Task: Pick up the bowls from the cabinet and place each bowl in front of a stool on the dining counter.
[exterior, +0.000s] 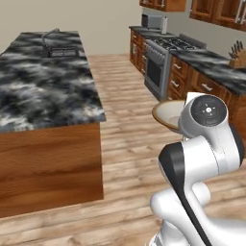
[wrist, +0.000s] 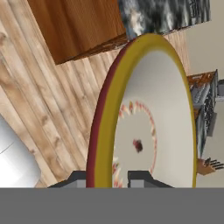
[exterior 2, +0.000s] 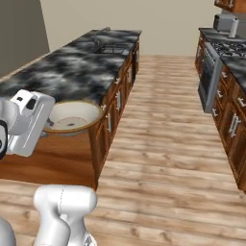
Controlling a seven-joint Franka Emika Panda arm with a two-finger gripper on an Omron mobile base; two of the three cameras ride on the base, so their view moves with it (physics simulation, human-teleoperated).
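Note:
My gripper (wrist: 109, 179) is shut on the rim of a bowl (wrist: 148, 113), one fingertip on each side of its edge. The bowl is wide and cream inside, with a yellowish rim and small reddish marks near its middle. It hangs roughly level beside my white hand, over the wooden floor, in the left base view (exterior: 168, 114) and the right base view (exterior 2: 72, 115). The dining counter (exterior: 48, 91), a long marbled island with brown wooden sides (exterior 2: 72, 67), stands just left of the bowl. No stool is in view. Reddish-brown wall cabinets (exterior: 218, 12) hang at the far right.
A sink (exterior: 62, 50) sits at the island's far end. Along the right wall run a marbled counter with drawer units (exterior: 206, 81), a stove (exterior: 163, 62), a toaster (exterior: 153, 21) and a knife block (exterior: 237, 57). A wooden floor aisle (exterior 2: 163, 125) runs between island and wall units.

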